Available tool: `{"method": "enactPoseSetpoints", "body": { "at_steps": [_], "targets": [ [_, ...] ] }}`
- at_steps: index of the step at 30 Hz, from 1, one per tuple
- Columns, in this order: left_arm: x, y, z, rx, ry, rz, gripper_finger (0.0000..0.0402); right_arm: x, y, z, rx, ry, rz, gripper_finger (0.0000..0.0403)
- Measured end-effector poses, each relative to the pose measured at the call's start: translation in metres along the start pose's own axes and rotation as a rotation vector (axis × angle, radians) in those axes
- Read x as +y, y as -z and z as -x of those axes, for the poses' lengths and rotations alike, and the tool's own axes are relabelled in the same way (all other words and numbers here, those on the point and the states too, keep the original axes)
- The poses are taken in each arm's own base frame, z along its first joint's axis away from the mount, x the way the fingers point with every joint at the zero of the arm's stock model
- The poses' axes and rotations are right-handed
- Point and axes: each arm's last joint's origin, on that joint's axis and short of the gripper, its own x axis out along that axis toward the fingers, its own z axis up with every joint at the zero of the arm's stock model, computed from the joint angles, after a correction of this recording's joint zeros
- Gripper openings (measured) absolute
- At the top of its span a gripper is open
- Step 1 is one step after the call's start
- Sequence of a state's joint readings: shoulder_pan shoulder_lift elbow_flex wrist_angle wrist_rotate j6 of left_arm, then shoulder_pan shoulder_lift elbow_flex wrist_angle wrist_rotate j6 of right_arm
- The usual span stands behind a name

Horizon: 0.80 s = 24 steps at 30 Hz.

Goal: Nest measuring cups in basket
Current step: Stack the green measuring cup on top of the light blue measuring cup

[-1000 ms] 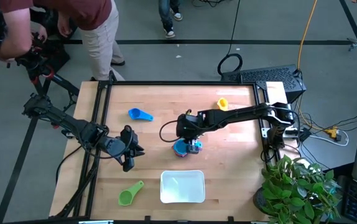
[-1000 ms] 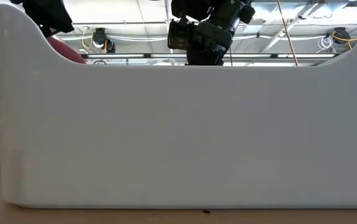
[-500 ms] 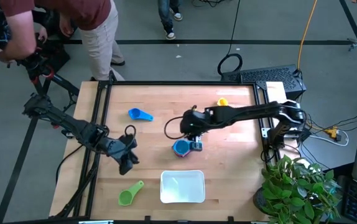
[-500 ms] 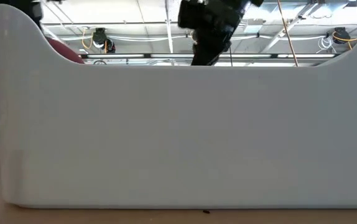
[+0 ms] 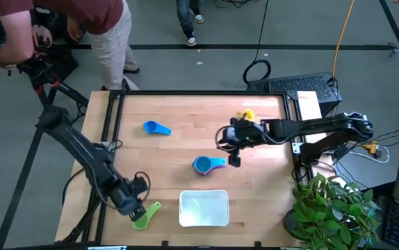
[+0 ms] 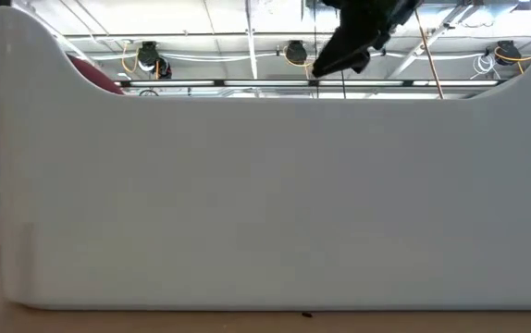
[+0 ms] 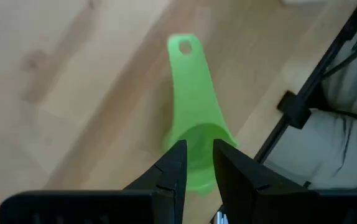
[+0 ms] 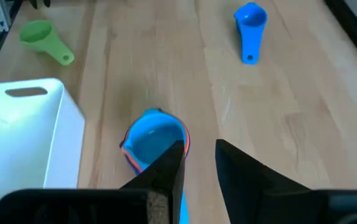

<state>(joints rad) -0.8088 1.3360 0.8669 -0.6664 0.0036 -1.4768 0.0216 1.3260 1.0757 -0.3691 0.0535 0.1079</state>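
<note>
A stack of nested cups (image 5: 204,164), light blue on top with a red rim under it (image 8: 155,138), stands mid-table. A dark blue cup (image 5: 156,128) and a yellow cup (image 5: 247,114) lie farther back. The green cup (image 5: 146,216) lies left of the white basket (image 5: 204,223). My left gripper (image 7: 198,152) hovers narrowly open over the green cup's bowl (image 7: 194,146); I cannot tell whether it touches. My right gripper (image 5: 234,161), narrowly open, hangs right of the stack, apart from it (image 8: 198,152).
The basket's wall (image 6: 265,203) fills the low view, with my right arm (image 6: 358,37) above it. A person (image 5: 19,28) stands past the table's far-left corner. A potted plant (image 5: 331,208) sits off the near-right corner. Bare wood lies between the cups.
My right gripper has left the stack of cups and drawn back toward the table's right and up; the stack stays standing on the table. My left gripper has swung toward the near edge and come down over the green cup.
</note>
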Motion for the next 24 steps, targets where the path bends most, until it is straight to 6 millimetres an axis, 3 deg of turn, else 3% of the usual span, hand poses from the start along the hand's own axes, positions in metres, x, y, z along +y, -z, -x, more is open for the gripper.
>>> {"method": "enactPoseSetpoints", "body": {
  "at_steps": [5, 11, 24],
  "targets": [
    [-0.010, 0.010, -0.023, 0.050, 0.007, 0.021, 0.0081, -0.002, 0.014, 0.004, -0.015, -0.003, -0.041, 0.0085],
    [-0.007, 0.016, -0.043, 0.131, -0.073, 0.044, 0.0081, -0.002, 0.022, 0.001, -0.001, -0.002, -0.056, 0.0085],
    [-0.002, 0.019, -0.054, 0.148, -0.154, 0.056, 0.0081, -0.002, 0.022, 0.001, -0.001, -0.002, -0.056, 0.0085]
  ]
}}
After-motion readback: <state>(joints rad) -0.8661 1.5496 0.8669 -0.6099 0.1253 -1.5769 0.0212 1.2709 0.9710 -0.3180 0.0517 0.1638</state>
